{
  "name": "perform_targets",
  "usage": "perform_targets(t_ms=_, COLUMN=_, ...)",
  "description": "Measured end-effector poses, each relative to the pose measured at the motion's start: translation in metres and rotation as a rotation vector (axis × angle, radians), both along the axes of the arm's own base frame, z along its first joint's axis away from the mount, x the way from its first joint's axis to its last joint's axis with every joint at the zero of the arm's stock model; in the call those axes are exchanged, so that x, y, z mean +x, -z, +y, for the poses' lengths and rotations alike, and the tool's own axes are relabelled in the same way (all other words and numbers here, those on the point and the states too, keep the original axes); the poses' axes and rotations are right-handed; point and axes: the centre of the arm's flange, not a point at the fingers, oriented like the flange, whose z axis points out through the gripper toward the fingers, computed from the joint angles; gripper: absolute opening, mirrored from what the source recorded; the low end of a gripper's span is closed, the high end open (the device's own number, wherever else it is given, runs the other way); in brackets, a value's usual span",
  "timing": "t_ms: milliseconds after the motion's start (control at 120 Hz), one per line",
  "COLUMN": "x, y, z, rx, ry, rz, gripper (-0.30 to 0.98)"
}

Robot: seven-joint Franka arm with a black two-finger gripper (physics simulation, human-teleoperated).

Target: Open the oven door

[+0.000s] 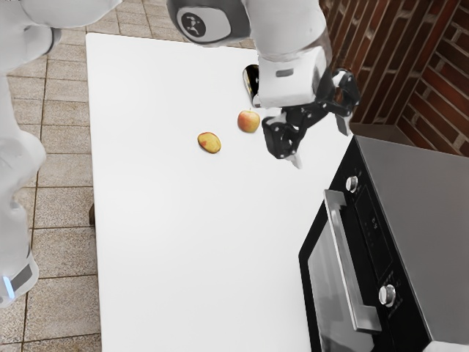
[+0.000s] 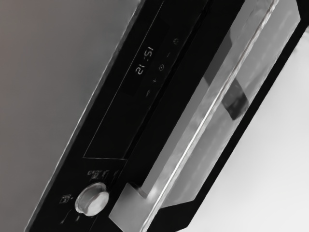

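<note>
Above the white table, the fingers stand wide apart, empty; oven door shut, handle grasp and pull outstanding.

Apple near fruit on table, oven at the exterior view's right.

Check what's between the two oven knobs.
Exterior view shows it: the dark control panel, between one knob and the other knob. The door handle runs alongside, not between.
</note>
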Motion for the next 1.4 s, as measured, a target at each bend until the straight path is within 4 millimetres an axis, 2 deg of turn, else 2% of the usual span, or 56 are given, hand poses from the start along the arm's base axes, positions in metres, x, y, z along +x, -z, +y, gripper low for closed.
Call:
perform_targets(t_ms=42, x=-0.020, y=0.009, z=-0.035, rx=0.013, ry=0.118, rz=-0.007, gripper=0.68)
perform_targets(t_ms=83, x=-0.024, y=0.015, z=-0.047, rx=0.017, ry=0.182, rz=-0.019, gripper=0.68)
perform_targets(t_ms=125, x=-0.015, y=0.018, z=-0.041, rx=0.013, ry=0.204, rz=-0.031, gripper=0.68)
perform_targets(t_ms=208, x=0.014, y=0.026, z=-0.010, rx=0.005, ry=0.202, rz=-0.040, gripper=0.69)
perform_targets(t_ms=250, x=0.021, y=0.033, z=-0.006, rx=0.008, ry=0.220, rz=-0.044, gripper=0.69)
perform_targets(t_ms=358, x=0.022, y=0.055, z=-0.021, rx=0.012, ry=0.318, rz=-0.049, gripper=0.69)
perform_targets(t_ms=533, x=0.013, y=0.060, z=-0.050, rx=0.026, ry=0.450, rz=-0.097, gripper=0.69)
perform_targets(t_ms=617, x=0.008, y=0.072, z=-0.063, rx=0.042, ry=0.504, rz=-0.098, gripper=0.69)
perform_targets(t_ms=900, x=0.013, y=0.099, z=-0.065, rx=0.094, ry=0.578, rz=-0.086, gripper=0.69)
perform_targets(t_ms=1092, x=0.024, y=0.133, z=-0.084, rx=0.139, ry=0.621, rz=-0.051, gripper=0.69)
perform_targets(t_ms=1400, x=0.021, y=0.147, z=-0.100, rx=0.163, ry=0.678, rz=-0.039, gripper=0.69)
